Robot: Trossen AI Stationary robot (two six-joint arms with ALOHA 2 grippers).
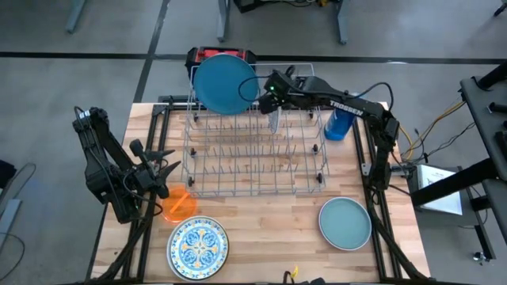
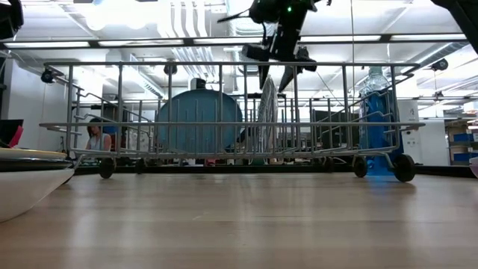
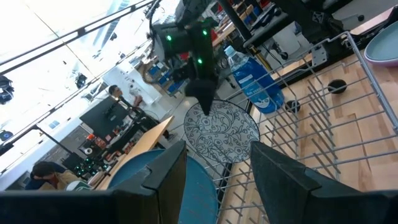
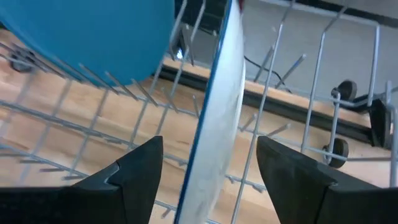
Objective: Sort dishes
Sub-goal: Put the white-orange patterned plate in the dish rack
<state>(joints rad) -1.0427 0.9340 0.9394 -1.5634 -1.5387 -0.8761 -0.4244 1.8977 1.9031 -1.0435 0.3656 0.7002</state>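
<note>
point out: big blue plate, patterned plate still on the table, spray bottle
large blue plate (image 1: 224, 82), high view, middle of its face.
patterned plate (image 1: 197, 247), high view, centre of its pattern.
blue spray bottle (image 1: 338, 125), high view, its body.

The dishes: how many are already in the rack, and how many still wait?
Done: the large blue plate stands in the wire rack. In hand: the right gripper, open, straddles a patterned plate upright there. Left: orange, patterned and teal plates on the table.
</note>
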